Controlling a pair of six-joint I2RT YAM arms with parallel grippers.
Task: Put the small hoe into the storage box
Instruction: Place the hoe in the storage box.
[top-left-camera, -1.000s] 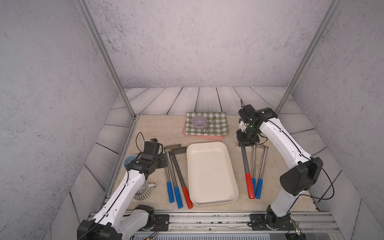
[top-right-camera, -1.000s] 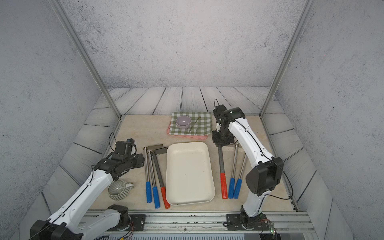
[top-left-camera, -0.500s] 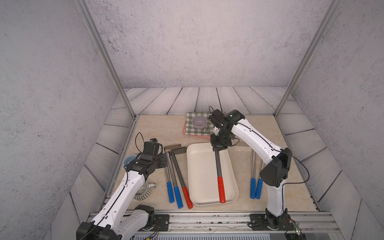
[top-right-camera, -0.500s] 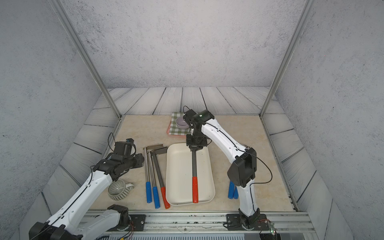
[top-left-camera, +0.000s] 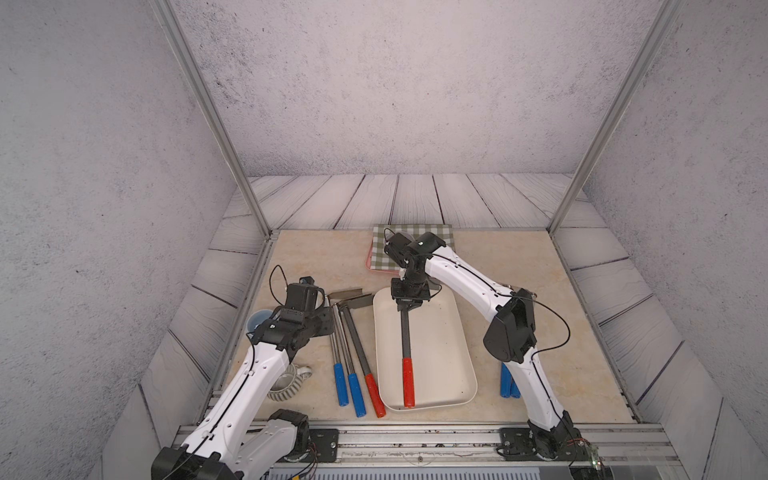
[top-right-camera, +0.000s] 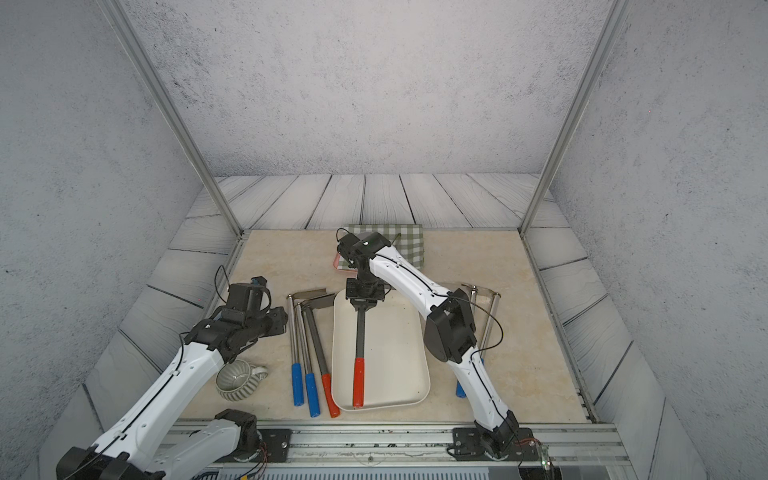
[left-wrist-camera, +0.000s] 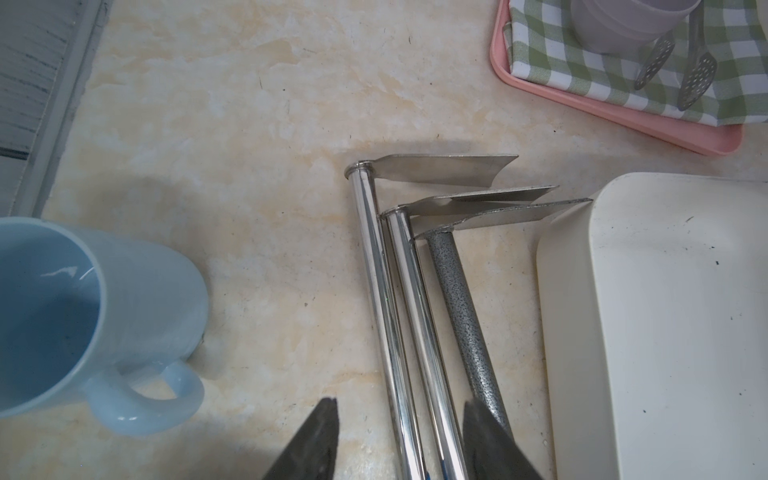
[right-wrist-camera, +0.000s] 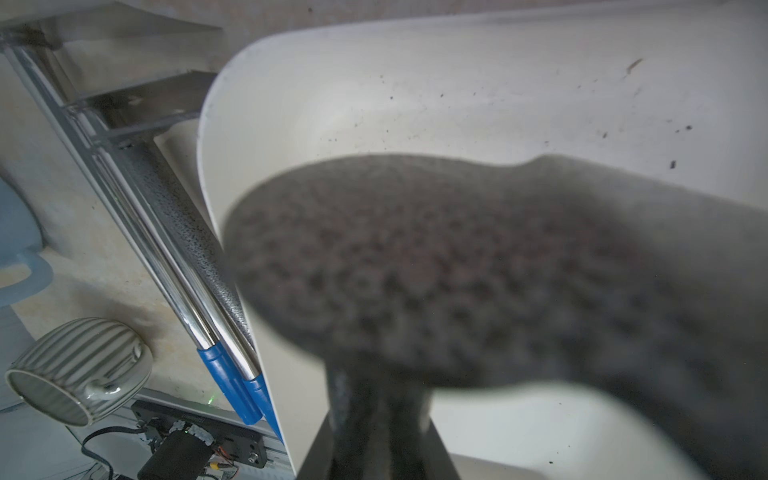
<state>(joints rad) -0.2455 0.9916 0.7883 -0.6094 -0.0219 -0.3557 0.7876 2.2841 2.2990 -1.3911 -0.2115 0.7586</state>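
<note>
Beige marble-patterned desk (top-left-camera: 316, 257) carries a cream-white, shallow rectangular plastic storage box (top-left-camera: 440, 353). Lengthwise over the box lies the small hoe (top-left-camera: 404, 340) with a dark speckled shaft and red grip, its grip end at the box's near rim. The right arm's fingers (right-wrist-camera: 318, 467) are clamped on the shaft just below the blade. Left of the box, the left arm's fingers (left-wrist-camera: 320, 440) stand parted and empty above two chrome-shafted hoes (left-wrist-camera: 376, 270). Beyond the box, a flat pink tray (left-wrist-camera: 721, 139) holds a green checked cloth (left-wrist-camera: 552, 54) and a lilac cup (left-wrist-camera: 623, 25).
</note>
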